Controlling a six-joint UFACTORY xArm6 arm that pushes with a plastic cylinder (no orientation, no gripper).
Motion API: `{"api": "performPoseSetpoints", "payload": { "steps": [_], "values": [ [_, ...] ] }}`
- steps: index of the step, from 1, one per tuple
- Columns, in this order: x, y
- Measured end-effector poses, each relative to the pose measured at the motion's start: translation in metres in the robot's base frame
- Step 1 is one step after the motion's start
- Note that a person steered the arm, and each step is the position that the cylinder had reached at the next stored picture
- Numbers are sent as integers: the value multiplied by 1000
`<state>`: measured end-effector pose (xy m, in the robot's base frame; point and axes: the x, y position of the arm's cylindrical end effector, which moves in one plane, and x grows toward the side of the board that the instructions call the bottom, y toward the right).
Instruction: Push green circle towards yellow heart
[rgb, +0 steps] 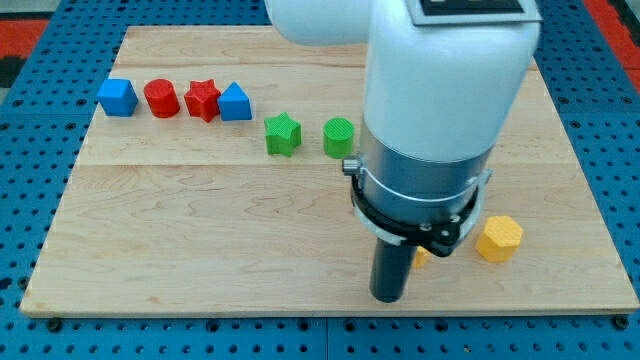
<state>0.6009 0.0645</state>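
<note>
While the pale wooden board (200, 230) fills most of the view, it lies on a blue pegboard surface (30, 150) dotted with holes, with a strip of red showing at the view's top left and top right corners. The arm (440, 110), white above and dark grey below, hangs over the board's right half and hides part of it. There are no jaws: the arm ends in a dark rod, and my tip (388, 298) sits close to the board's bottom edge, well below the green circle (338, 137).

The green circle stands near the board's middle, just left of the arm's body, with the green star (283, 134) near it on its left. Only a small yellow sliver (421, 256) shows just right of the rod, too hidden to tell its shape. A yellow hexagon (498, 239) lies further right, near the right edge.

Along the top left run 4 blocks in a row: a blue cube (117, 97), a red cylinder (160, 99), a red star (203, 100) and a blue block (235, 102), the last 2 touching. Bare wood spreads across the whole lower left.
</note>
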Motion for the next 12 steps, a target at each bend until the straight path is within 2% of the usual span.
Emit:
{"api": "performPoseSetpoints", "payload": {
  "steps": [4, 5, 6, 7, 10, 11, 12],
  "values": [
    [-21, 19],
    [-10, -59],
    [-65, -92],
    [-150, -70],
    [-213, 25],
    [-221, 0],
    [-222, -61]
  ]
}}
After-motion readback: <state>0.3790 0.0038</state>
